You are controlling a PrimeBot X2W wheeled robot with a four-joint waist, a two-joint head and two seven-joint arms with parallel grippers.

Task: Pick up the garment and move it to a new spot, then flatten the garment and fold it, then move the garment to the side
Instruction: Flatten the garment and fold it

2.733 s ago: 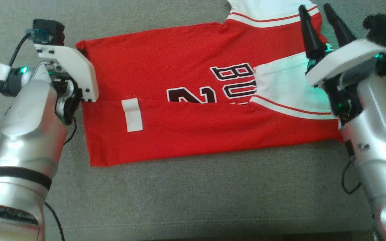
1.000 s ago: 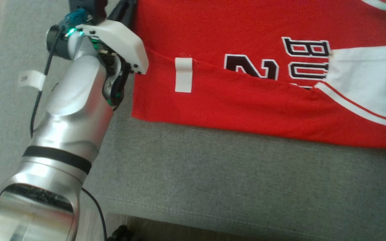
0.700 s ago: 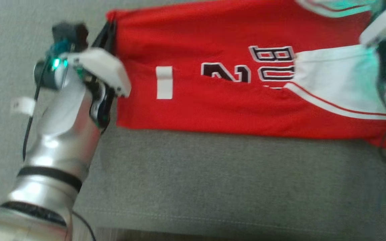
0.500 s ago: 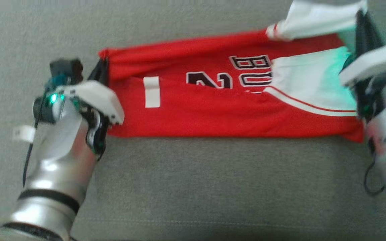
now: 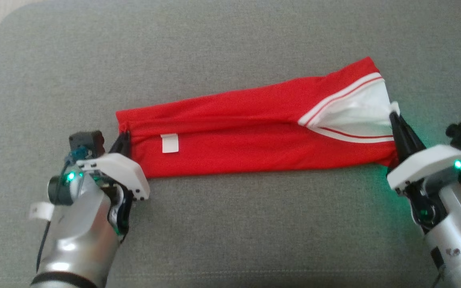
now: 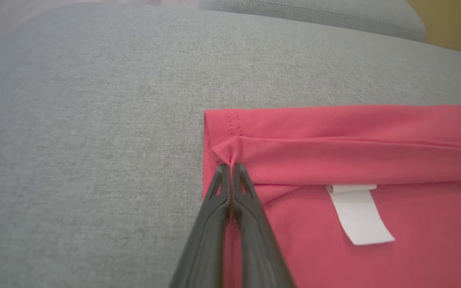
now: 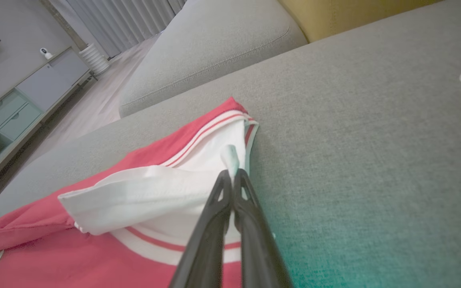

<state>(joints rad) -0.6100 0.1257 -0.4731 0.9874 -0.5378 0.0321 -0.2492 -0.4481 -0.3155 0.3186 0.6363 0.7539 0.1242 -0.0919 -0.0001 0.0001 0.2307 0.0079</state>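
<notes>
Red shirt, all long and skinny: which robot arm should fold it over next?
Probably the left. The left pincer is shut on the flat hem corner of the red shirt, so that end could swing over neatly. The right pincer pinches just a floppy white tip.

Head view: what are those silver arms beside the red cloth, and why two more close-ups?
They are a robot's two arms, seen from a camera on its head. The other pictures come from a camera on each wrist, looking along that arm's dark fingers. A red jersey, folded into a long strip, lies on a grey sofa cushion. The left end effector is shut on its hem corner, near a white label; the right end effector is shut on its white-trimmed end.
</notes>
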